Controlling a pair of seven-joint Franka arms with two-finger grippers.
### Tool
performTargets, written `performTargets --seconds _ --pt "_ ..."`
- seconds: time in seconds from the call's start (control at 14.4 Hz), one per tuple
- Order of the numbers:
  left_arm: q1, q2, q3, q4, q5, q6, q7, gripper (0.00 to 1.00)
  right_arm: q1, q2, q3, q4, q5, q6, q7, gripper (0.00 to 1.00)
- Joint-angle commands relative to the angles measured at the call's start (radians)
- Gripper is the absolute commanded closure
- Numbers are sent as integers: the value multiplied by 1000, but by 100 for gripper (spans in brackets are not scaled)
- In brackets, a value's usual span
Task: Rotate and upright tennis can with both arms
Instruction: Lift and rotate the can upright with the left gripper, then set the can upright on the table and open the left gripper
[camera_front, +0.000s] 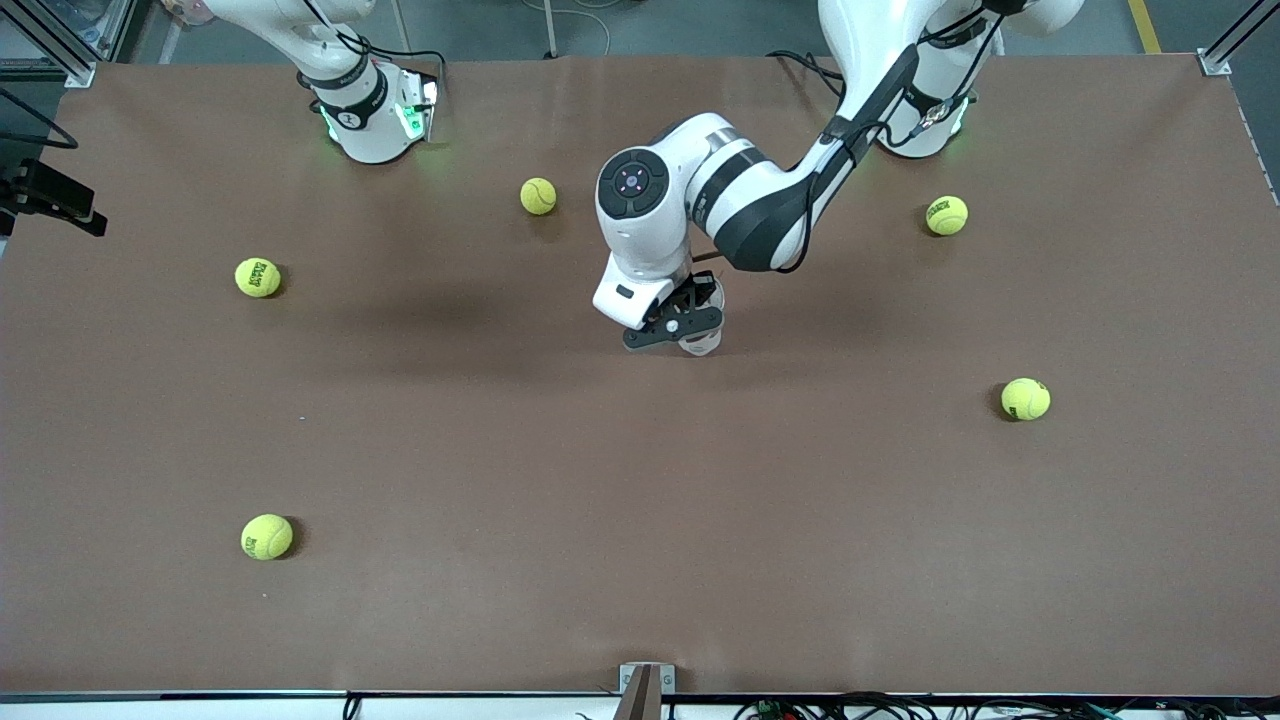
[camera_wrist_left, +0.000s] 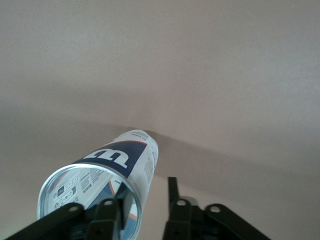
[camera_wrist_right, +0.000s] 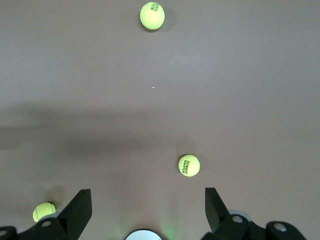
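Observation:
The tennis can (camera_front: 702, 343) stands on end near the middle of the table, mostly hidden under my left gripper (camera_front: 685, 322). In the left wrist view the can (camera_wrist_left: 117, 160) shows its white and navy "W" label and its silvery open rim. My left gripper (camera_wrist_left: 147, 192) is open and straddles the rim: one finger (camera_wrist_left: 120, 200) is inside the can, the other (camera_wrist_left: 173, 192) is outside with a gap to the wall. My right gripper (camera_wrist_right: 148, 200) is open and empty, held high at the left edge of the front view.
Several yellow tennis balls lie loose on the brown table: one (camera_front: 538, 196) near the bases, one (camera_front: 946, 215) and one (camera_front: 1026, 399) toward the left arm's end, one (camera_front: 258, 277) and one (camera_front: 267, 537) toward the right arm's end.

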Motion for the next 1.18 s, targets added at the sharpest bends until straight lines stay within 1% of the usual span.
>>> performTargets --seconds 0.0,0.07,0.21,0.35,0.49,0.77,1.11 --pt "10 -53 0 14 10 -17 -24 4 -15 -37 7 -41 9 18 -19 0" --pt "10 -81 1 14 10 -22 -34 0 -17 -40 7 -44 9 19 -19 0" --pt "28 -127 7 14 13 -51 -54 0 -15 -46 8 -50 9 27 -19 0" --pt "77 -168 9 14 20 -62 -37 0 -11 -47 8 -50 14 28 -16 0" --pt "140 -199 10 15 34 -62 49 0 -12 -49 7 -50 41 28 -17 0" --pt "272 -279 9 11 47 -75 188 0 -11 -54 4 -50 43 30 -19 0" --pt "436 -335 6 8 47 -193 447 0 -9 -54 4 -50 34 33 -20 0"
